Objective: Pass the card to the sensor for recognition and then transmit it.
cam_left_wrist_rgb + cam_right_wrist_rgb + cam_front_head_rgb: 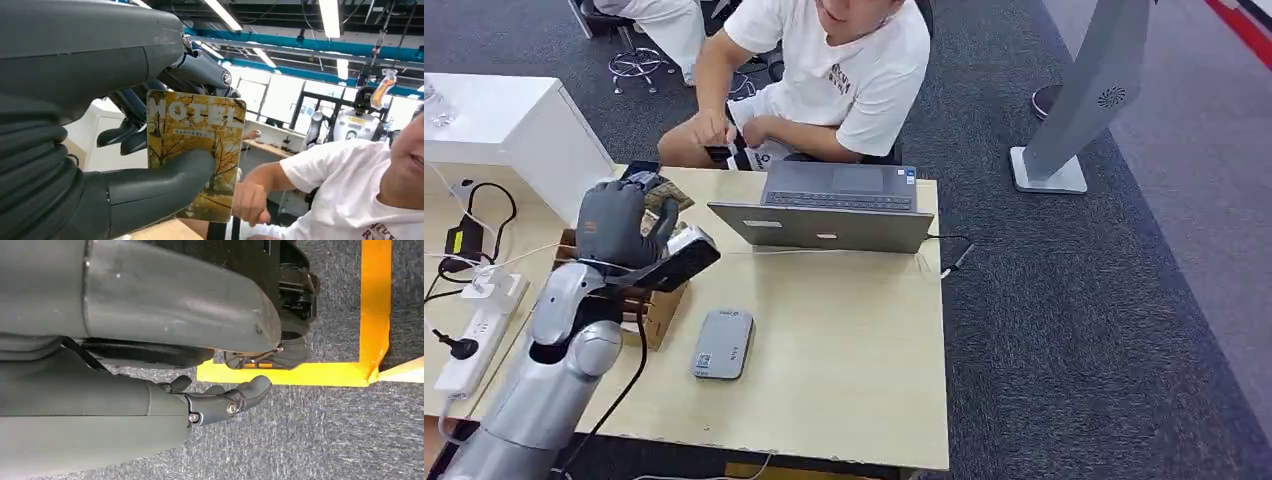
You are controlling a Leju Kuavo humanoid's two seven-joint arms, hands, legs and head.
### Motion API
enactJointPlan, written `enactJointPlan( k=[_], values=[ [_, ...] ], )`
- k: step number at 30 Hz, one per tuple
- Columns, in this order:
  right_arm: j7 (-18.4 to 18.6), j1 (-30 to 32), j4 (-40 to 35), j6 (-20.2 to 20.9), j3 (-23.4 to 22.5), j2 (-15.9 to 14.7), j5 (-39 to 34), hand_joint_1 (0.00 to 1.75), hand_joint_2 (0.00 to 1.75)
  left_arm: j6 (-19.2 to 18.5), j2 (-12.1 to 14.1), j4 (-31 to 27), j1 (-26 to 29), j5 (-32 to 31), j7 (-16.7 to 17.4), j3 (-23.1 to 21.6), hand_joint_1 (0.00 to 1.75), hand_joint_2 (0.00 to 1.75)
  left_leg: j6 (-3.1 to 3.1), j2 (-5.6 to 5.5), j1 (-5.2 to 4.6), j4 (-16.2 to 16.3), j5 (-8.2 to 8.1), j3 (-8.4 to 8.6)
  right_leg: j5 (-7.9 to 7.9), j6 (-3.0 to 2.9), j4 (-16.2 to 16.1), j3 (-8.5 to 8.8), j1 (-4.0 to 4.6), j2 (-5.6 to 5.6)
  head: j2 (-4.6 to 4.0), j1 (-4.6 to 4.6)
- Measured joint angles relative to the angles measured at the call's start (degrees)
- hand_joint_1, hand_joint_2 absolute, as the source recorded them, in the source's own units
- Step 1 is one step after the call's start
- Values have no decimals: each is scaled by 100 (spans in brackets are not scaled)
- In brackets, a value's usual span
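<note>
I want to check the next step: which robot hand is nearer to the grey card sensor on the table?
Left. The left hand, holding the hotel card, is raised beside the sensor. The right hand hangs over the carpet floor.

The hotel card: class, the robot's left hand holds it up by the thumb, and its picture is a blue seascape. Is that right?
Not quite. The left wrist view shows the hotel card printed with yellow autumn trees, not a blue seascape. The left robot hand does hold it, thumb across its face.

Light wooden table (844, 340), open grey laptop (834, 208), flat grey device (723, 343), perhaps a reader, cardboard box (656, 310), white power strip (474, 340)
</note>
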Motion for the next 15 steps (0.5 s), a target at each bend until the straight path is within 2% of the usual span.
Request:
enactJointPlan(
  k=[6, 11, 15],
  values=[
    [-4, 31, -5, -74, 0, 15, 31, 0, 0, -72, 35, -63, 543, -160, 109, -85, 175, 175, 0, 3, 0, 0, 0, -3, -1, 0, -1, -5, 0, 3, 0, -2],
    [-2, 44, -18, -72, 0, 18, 74, 0, 0, -85, 57, -68, 656, -168, 118, -105, 175, 175, 0, 1, 0, 0, 0, -3, 0, 0, 0, -4, 0, 2, 0, 0],
    [4, 49, -26, -92, 0, 22, 83, 0, 0, -394, 96, -68, 787, -254, 238, -112, 175, 175, 0, 7, 0, 0, 0, 0, 0, 0, 1, 0, 0, 5, 2, 0]
  ],
)
